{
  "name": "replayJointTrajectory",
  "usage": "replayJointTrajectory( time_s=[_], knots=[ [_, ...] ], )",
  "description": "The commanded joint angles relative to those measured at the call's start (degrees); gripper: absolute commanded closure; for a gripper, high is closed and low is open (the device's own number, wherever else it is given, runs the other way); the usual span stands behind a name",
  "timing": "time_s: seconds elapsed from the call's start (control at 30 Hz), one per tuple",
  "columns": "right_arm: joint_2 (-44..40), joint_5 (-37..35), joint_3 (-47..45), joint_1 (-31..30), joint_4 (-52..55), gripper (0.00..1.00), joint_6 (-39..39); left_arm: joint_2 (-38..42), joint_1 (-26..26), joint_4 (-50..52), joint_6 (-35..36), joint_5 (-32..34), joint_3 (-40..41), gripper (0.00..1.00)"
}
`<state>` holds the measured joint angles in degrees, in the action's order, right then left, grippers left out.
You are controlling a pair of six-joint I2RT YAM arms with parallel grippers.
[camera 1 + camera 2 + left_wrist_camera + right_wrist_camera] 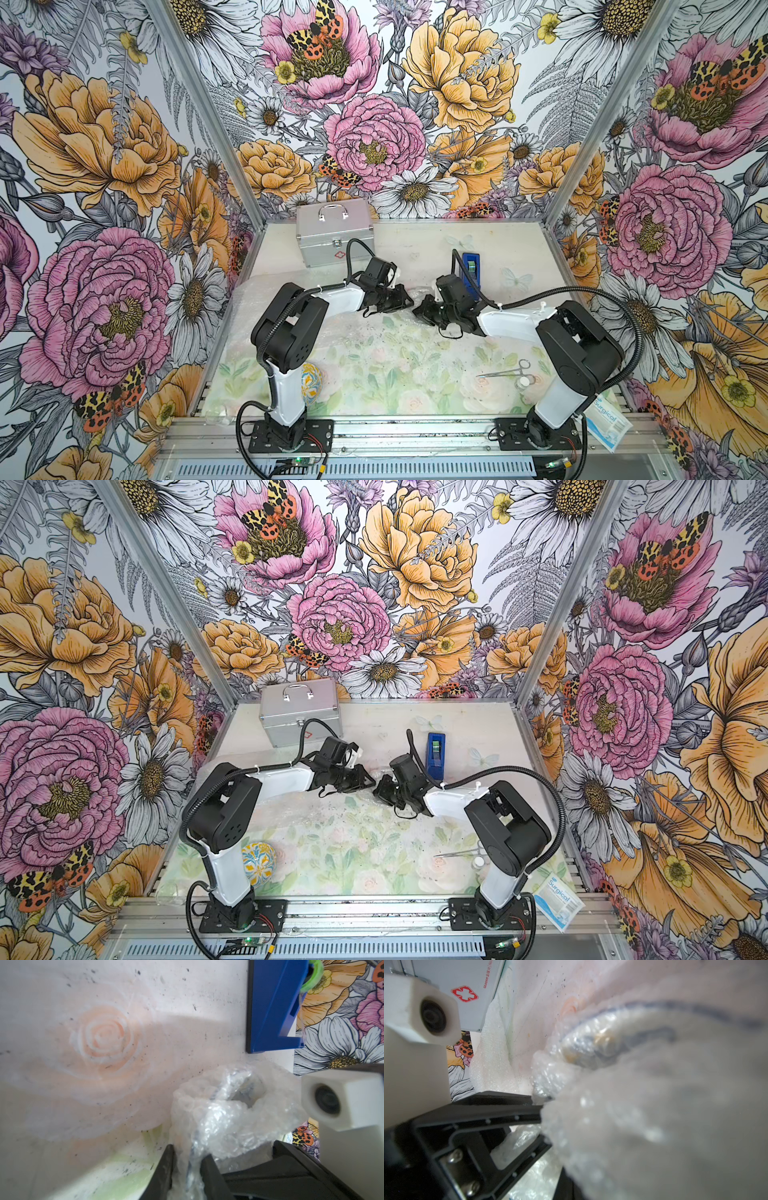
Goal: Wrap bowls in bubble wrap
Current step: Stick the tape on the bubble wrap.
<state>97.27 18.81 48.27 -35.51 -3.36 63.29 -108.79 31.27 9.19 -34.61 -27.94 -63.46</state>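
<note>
A fold of the bubble wrap (228, 1118) is pinched between the narrowed jaws of the left gripper (189, 1154), and the right gripper (546, 1125) is clamped on the same bundle, mid-table towards the far side, with one bowl (591, 1047) dimly seen inside. The second bowl (258, 862) is left bare at the near left. Since only film seems gripped, the bowl could be slid out, or the film torn, by opposing pulls.

Both arms reach toward the bench's middle — left gripper (409, 301) and right gripper (417, 312) nearly touch, each pinching bubble wrap (224, 1118).
</note>
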Motion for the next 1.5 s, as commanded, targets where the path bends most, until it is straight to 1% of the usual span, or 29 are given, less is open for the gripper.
replayJointTrajectory(
  time_s=[0.0,0.03,0.1,0.2,0.3,0.37,0.47,0.57,0.7,0.73,0.83,1.03,1.23,1.37,1.47],
  knots=[
    [-2.25,-1.7,2.35,-1.57,6.69,0.84,-4.06,-0.99,0.28,0.47,-0.56,2.76,-0.94,0.84],
    [-3.52,-2.65,2.31,-1.67,8.06,0.79,-4.61,-0.83,0.29,0.78,-0.39,3.42,-0.96,0.85],
    [-5.94,-4.53,2.22,-1.8,10.7,0.74,-5.63,-0.5,0.77,1.22,0.01,4.08,-0.96,0.86],
    [-8.75,-6.64,2.82,-2.02,15.6,0.7,-7.88,-0.36,1.18,1.53,0.33,4.36,-0.92,0.89],
    [-10.76,-8.85,4.63,-2.44,21.16,0.68,-11.68,0.34,1.09,0.18,-1.08,3.13,-0.15,0.9],
    [-11.57,-9.47,6.07,-2.77,23.0,0.66,-13.66,1.27,1.29,-0.87,-1.91,3.08,0.56,0.9],
    [-10.51,-9.74,9.33,-2.99,24.61,0.7,-15.79,2.22,1.89,-1.54,-2.44,3.2,0.91,0.9],
    [-7.62,-10.55,12.57,-2.83,24.98,0.74,-17.03,2.49,2.59,-1.52,-2.62,3.86,0.71,0.91],
    [-1.76,-9.25,16.14,-3.19,25.0,0.85,-18.02,2.25,2.92,-2.0,-3.92,4.17,0.79,0.92],
    [-0.81,-9.21,16.08,-3.56,25.0,0.87,-18.09,2.25,2.93,-2.12,-4.22,4.15,0.71,0.92],
    [-0.19,-9.79,13.9,-5.26,24.86,0.9,-17.73,1.88,3.04,-1.26,-4.25,5.09,0.04,0.94],
    [-2.16,-10.46,8.79,-8.12,24.91,0.95,-16.1,0.94,3.3,1.15,-3.62,7.01,-1.23,0.97],
    [-5.52,-11.47,6.57,-8.19,25.89,0.96,-15.61,1.03,3.24,2.33,-3.71,7.88,-1.65,0.99],
    [-8.51,-12.14,8.36,-6.68,26.05,0.94,-14.73,1.94,3.45,2.67,-3.73,8.14,-1.66,1.0],
    [-7.05,-11.47,11.08,-5.59,26.03,0.94,-14.71,2.43,3.59,2.98,-3.76,8.38,-1.59,1.0]
  ],
)
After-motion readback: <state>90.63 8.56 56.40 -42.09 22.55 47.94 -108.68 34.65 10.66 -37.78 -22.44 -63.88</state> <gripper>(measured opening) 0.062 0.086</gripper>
